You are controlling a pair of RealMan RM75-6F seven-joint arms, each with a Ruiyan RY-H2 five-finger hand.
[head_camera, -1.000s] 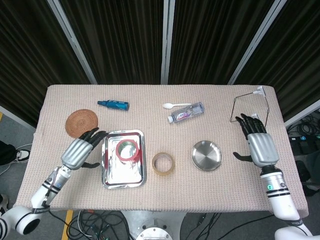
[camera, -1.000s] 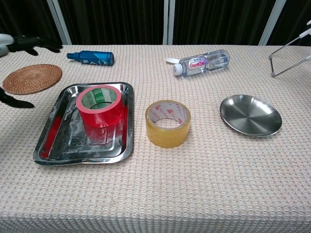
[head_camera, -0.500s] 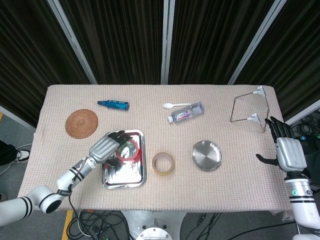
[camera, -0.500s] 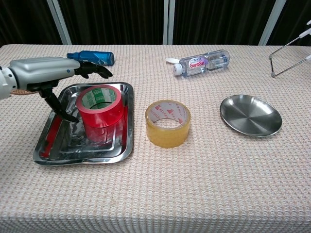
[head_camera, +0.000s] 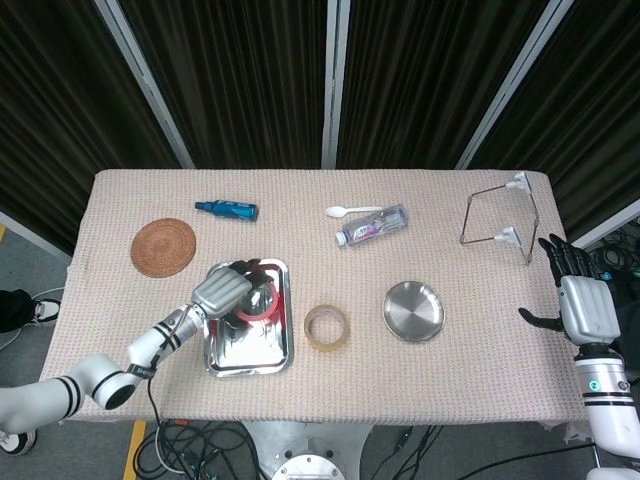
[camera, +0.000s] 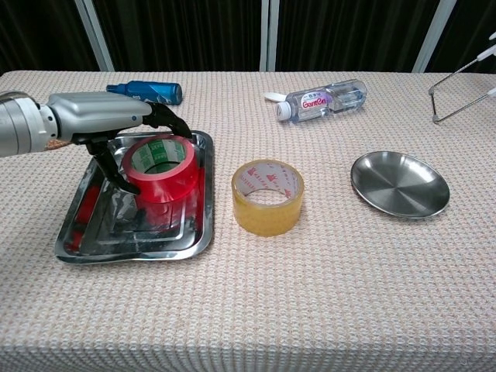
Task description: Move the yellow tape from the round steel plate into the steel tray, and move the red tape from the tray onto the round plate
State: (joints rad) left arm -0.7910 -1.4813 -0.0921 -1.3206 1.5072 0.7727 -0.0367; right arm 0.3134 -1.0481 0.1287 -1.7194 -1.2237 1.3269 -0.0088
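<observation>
surroundings: blue bottle (head_camera: 227,209) lying on its side near the far left edge; woven round coaster (head_camera: 163,246) left of the steel tray (head_camera: 248,345); white plastic spoon (head_camera: 351,211) and clear water bottle (head_camera: 372,225) lying at far centre, touching or nearly so; bent wire rack (head_camera: 502,215) at the far right corner. nothing between tray and round steel plate (head_camera: 413,311) except the yellow tape (head_camera: 327,327), set on the bare cloth close to the tray, farther from the plate. red tape (camera: 159,168) in the far half of the tray, lying flat, hole facing up, axis vertical, green-printed core visible; yellow tape likewise flat, hole up. round plate bearing nothing. left hand (camera: 105,116) reached over the tray's far left side, palm down, fingers (camera: 175,124) arched over the top rim of the red tape, thumb down the near-left outside of the roll; closed around it loosely, firm contact not certain from either view. right hand (head_camera: 581,305) off the right edge of the tabletop, palm down, fingers spread and holding nothing. surface: tabletop (head_camera: 430,390) covered in beige waffle-weave cloth. room: dark pleated curtains with pale metal uprights behind; grey floor and loose cables below the near edge.
</observation>
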